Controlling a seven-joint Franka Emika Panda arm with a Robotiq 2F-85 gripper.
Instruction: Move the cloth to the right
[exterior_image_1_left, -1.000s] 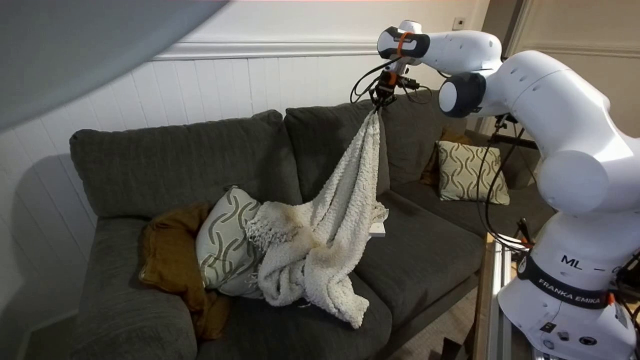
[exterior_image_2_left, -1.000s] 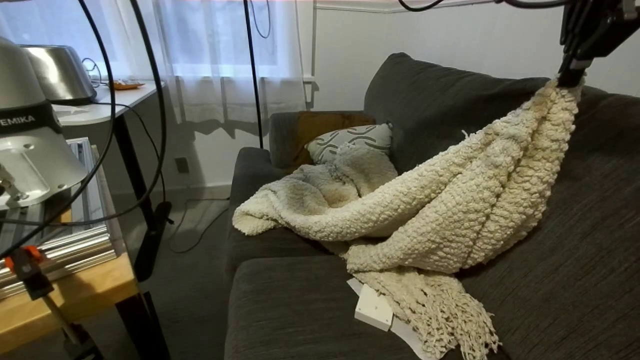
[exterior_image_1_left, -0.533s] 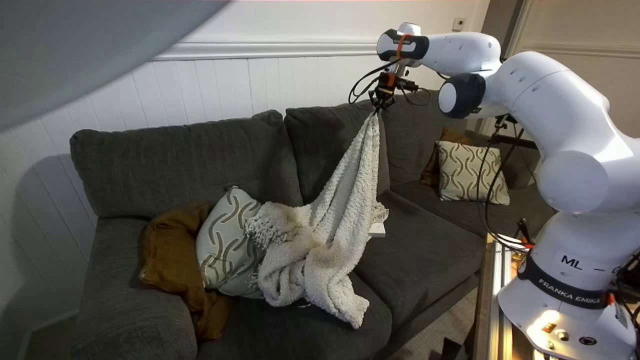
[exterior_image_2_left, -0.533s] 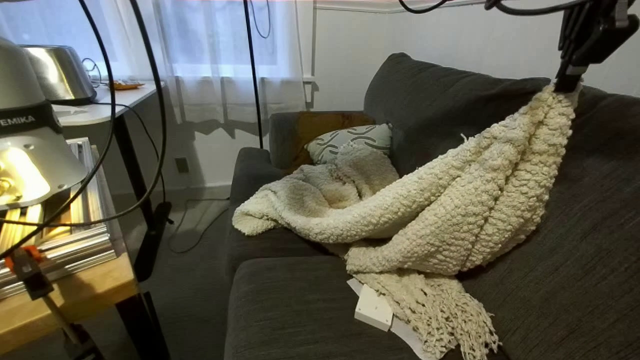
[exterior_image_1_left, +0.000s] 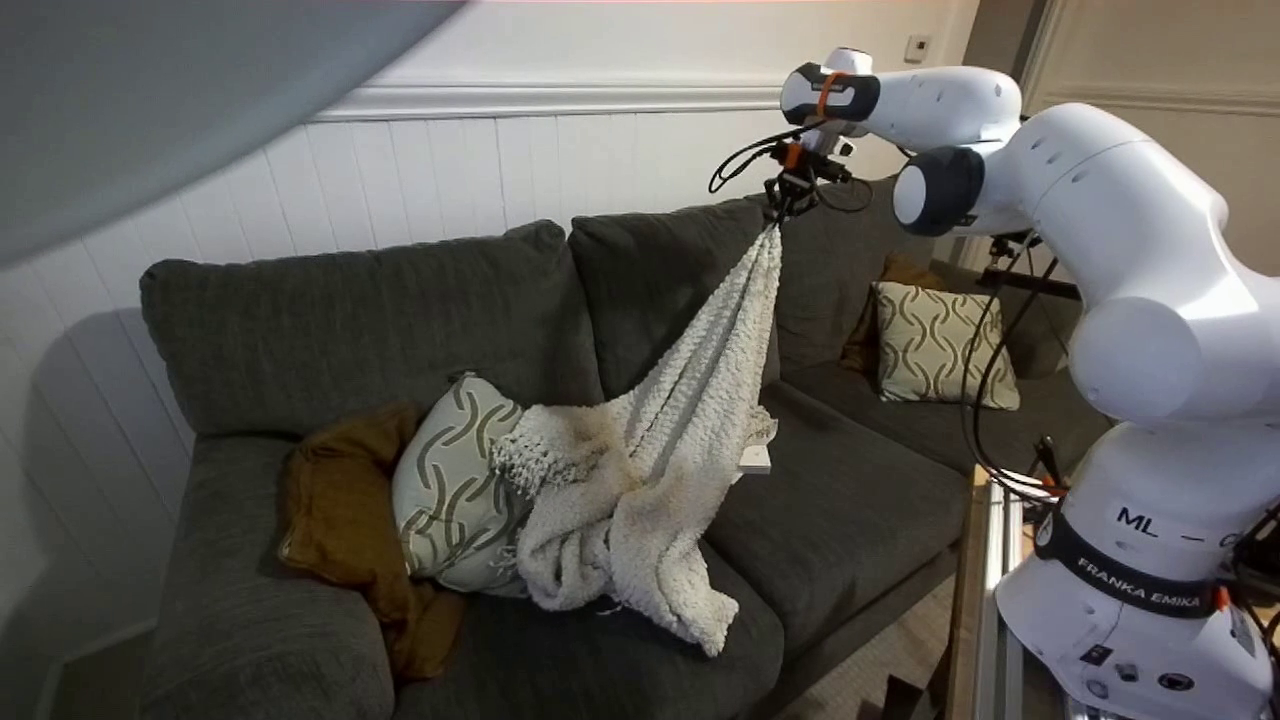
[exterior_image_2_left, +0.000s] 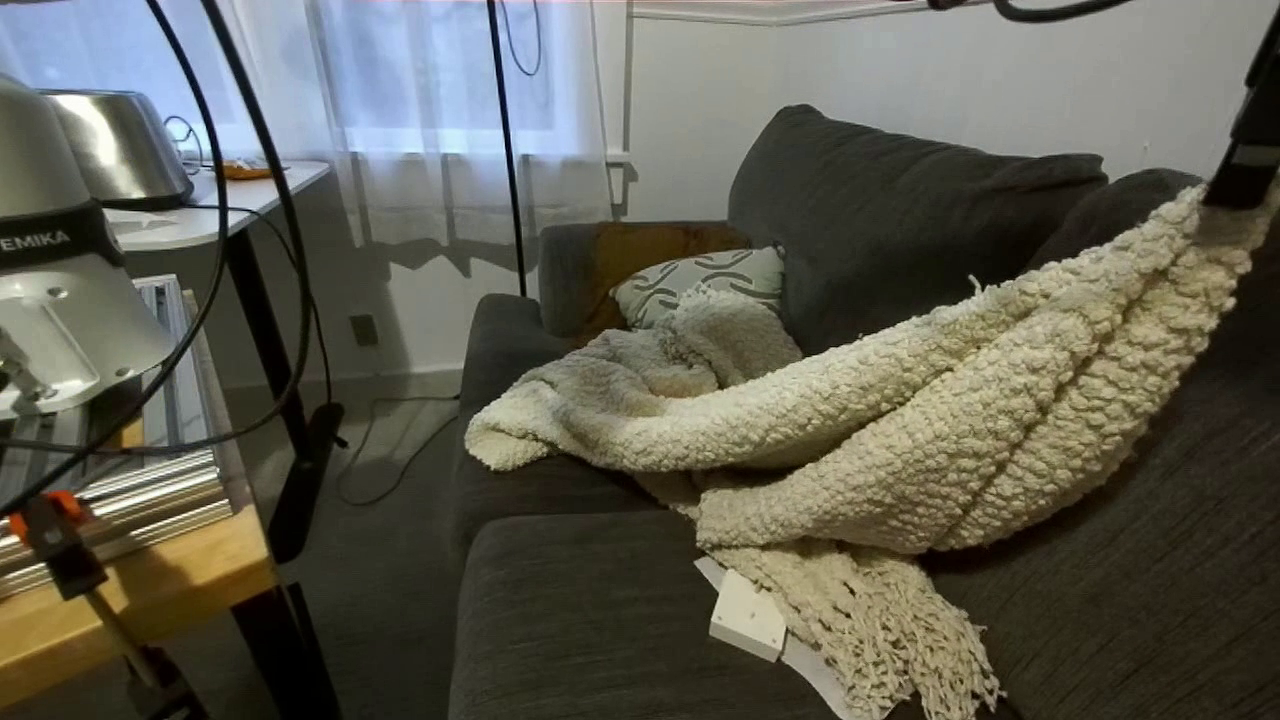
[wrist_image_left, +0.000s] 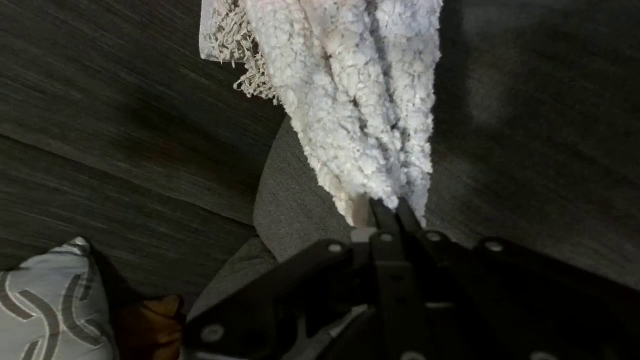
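There goes the cream cloth (exterior_image_2_left: 950, 430), its peak drawn further toward the right edge of both exterior views than a moment ago, while its lower folds stay draped on the grey sofa (exterior_image_1_left: 850, 520)! The gripper (exterior_image_1_left: 777, 219) is pinched tight on that peak, held aloft. The sofa also bears a white block (exterior_image_2_left: 748, 615) by one fringed end, a patterned pillow (exterior_image_1_left: 455, 490) and mustard fabric (exterior_image_1_left: 345, 500).
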